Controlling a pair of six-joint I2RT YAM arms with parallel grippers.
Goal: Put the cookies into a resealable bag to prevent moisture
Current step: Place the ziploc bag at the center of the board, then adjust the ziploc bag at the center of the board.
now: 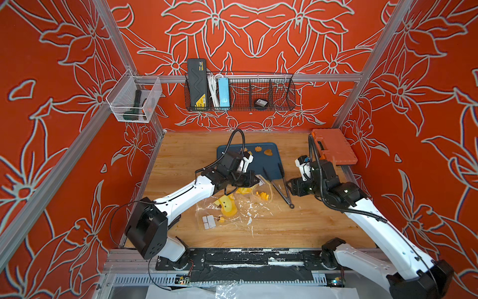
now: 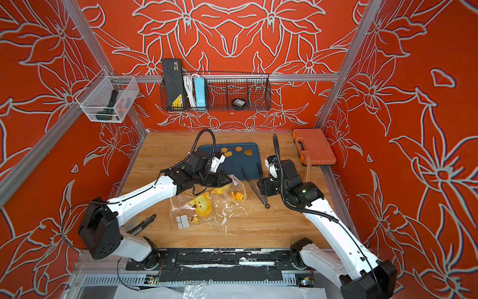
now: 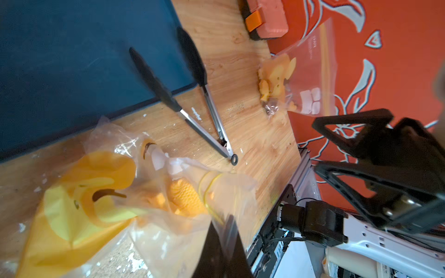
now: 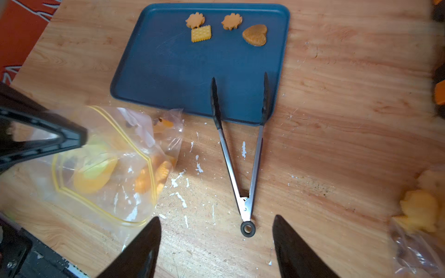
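Note:
The resealable bag [image 4: 108, 156] is clear with a yellow zip line and stands open-mouthed in front of the blue tray [image 4: 180, 72]. My left gripper [image 3: 222, 223] is shut on its rim. Several orange cookies [image 4: 154, 175] lie inside it, seen in both top views [image 1: 263, 195] [image 2: 236, 195]. On the tray's far side lie two flower cookies [image 4: 195, 20] [image 4: 231, 21], a yellow rectangle [image 4: 201, 33] and a brown heart [image 4: 255, 35]. My right gripper [image 4: 216, 217] is open and empty, just behind the ring end of the tongs [image 4: 240, 156].
The tongs [image 1: 278, 186] lie spread, tips on the tray's near edge. A flat bag with a yellow figure [image 1: 227, 209] lies nearer the front. Another bag holding cookies [image 3: 301, 79] leans at the right wall, near an orange case [image 1: 333, 150]. White flecks dot the wood.

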